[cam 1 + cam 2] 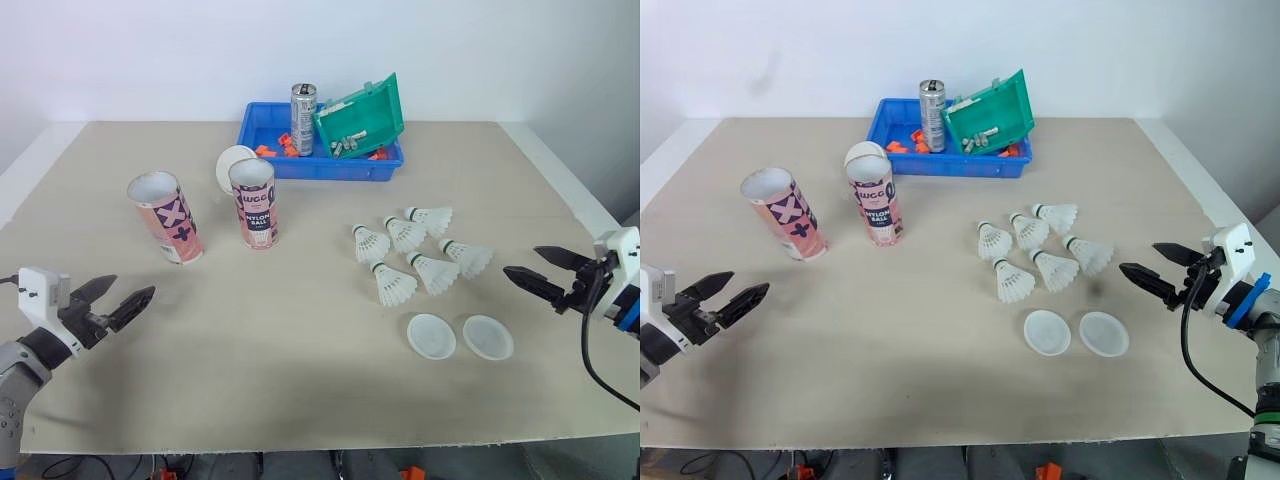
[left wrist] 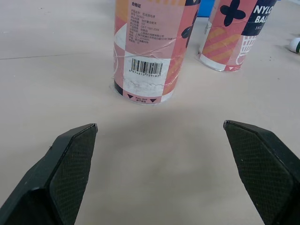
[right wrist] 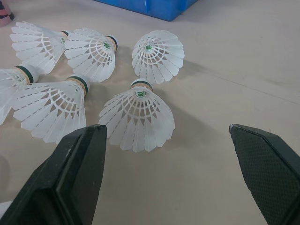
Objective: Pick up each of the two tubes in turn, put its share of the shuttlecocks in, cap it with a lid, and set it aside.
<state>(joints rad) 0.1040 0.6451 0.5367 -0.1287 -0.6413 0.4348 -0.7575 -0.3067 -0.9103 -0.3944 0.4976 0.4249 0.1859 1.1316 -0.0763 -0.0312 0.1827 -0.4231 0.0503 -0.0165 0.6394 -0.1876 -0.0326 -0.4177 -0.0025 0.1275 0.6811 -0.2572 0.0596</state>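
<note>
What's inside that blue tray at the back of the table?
A silver can stands upright in the blue tray, beside a tilted green box holding small grey pieces, with orange bits lying loose. Whatever lies beneath the green box is covered.

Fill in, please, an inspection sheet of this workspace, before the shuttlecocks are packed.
Surface: beige table, no spills seen.
Job's things: left tube and right tube upright, tops open; six shuttlecocks loose in one group; two lids flat, side by side, nearer the robot.
Clutter: blue tray holding a can, a tilted green box and orange bits; white disc behind the right tube.
Grippers: left gripper and right gripper, jaws open, empty.
Cables: black cable at the right arm.
Surroundings: white wall.
</note>
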